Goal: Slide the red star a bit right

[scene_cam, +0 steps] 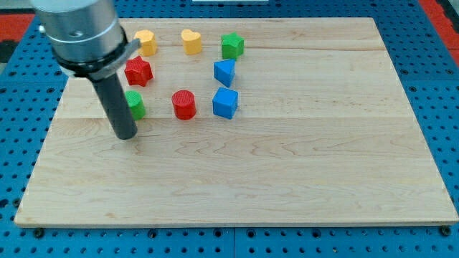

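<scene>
The red star (pixel 138 71) lies near the view's top left of the wooden board (pixel 287 165). My tip (pixel 126 135) rests on the board below and slightly left of the star, just below the green block (pixel 135 105). The rod and the arm's grey body (pixel 79 32) hide the area left of the star. The tip does not touch the star.
A yellow block (pixel 146 41) and a yellow heart (pixel 191 41) lie at the top, with a green star (pixel 232 45) to their right. A red cylinder (pixel 183 104), a blue block (pixel 224 72) and a blue cube (pixel 225 102) lie right of the red star.
</scene>
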Available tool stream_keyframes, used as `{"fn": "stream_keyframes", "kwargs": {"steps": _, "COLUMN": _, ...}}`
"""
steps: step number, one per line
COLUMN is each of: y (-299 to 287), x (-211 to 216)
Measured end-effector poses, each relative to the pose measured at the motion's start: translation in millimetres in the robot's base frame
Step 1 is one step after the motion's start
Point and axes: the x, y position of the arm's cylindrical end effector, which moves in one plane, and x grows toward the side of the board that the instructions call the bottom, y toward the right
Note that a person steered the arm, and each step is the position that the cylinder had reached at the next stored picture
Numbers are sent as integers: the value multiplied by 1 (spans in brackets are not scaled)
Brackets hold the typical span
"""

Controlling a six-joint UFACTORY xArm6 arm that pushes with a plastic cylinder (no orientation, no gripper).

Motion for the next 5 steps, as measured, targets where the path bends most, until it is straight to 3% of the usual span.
{"fn": "stream_keyframes", "kwargs": {"steps": 1, "y": -43, "x": -1}}
{"fn": "stream_keyframes", "kwargs": {"steps": 2, "y": -103, "x": -58}}
{"fn": "stream_keyframes", "kwargs": {"steps": 3, "y": -85, "x": -113}}
{"fn": "stream_keyframes", "kwargs": {"steps": 5, "y": -24, "x": -136}}
